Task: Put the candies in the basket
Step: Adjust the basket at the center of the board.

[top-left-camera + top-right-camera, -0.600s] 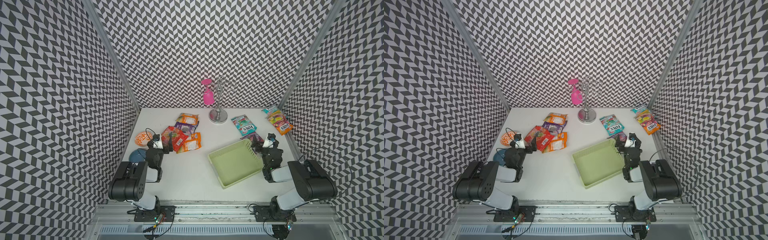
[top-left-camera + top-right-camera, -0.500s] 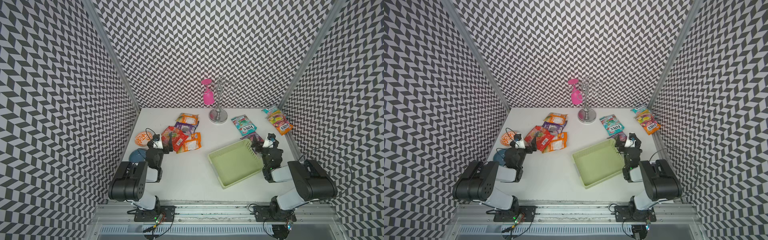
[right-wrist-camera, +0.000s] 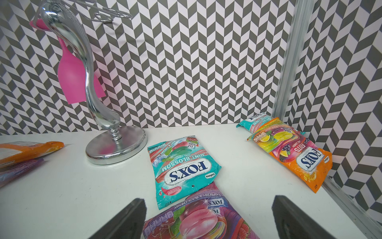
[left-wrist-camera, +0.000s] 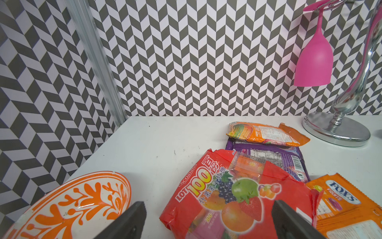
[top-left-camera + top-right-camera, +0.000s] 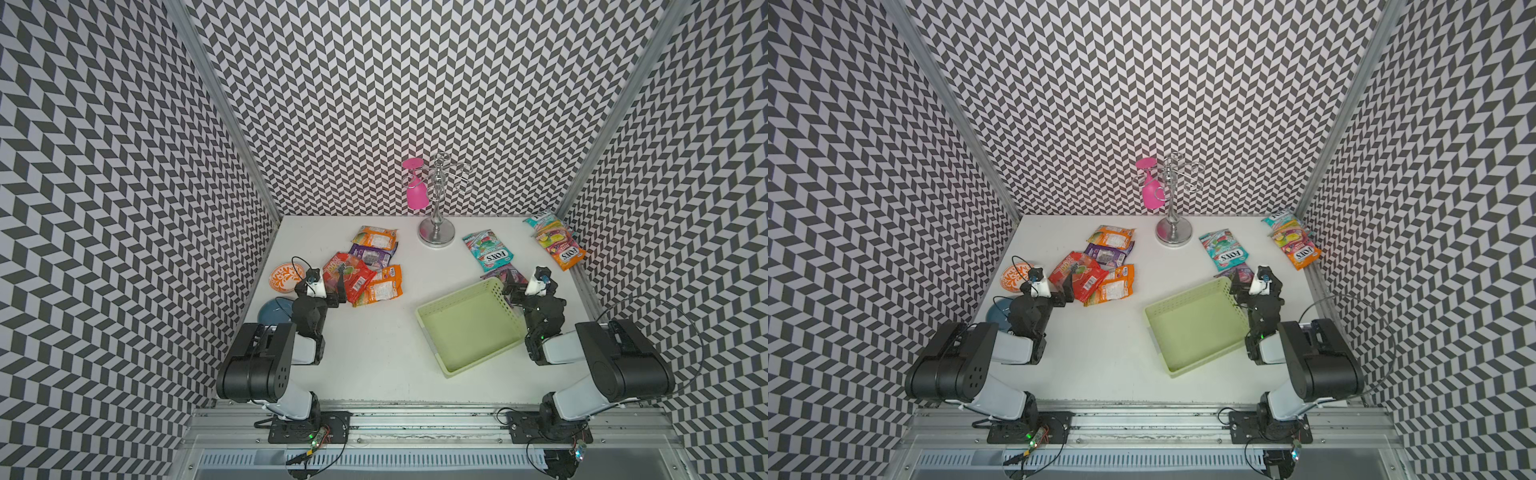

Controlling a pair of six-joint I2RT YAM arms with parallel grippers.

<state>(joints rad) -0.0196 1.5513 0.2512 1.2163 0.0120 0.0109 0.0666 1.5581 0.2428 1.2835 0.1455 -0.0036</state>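
The pale green basket [image 5: 469,332] stands empty at the front right in both top views. Candies lie in two groups. On the left are a red bag [image 4: 227,192], a purple bag [image 4: 279,159] and two orange bags [image 4: 264,133]. On the right are a teal bag [image 3: 182,165], a purple raspberry bag [image 3: 198,217] and an orange bag [image 3: 293,151] lying over another teal one [image 3: 254,120]. My left gripper [image 4: 208,207] is open, well above the red bag's near end. My right gripper [image 3: 208,203] is open over the raspberry bag, beside the basket's far corner.
An orange-patterned bowl [image 4: 72,202] sits just left of the left gripper, with a blue bowl [image 5: 272,311] in front of it. A chrome stand [image 5: 436,237] with a hanging pink glass [image 5: 417,195] is at the back middle. Patterned walls close three sides.
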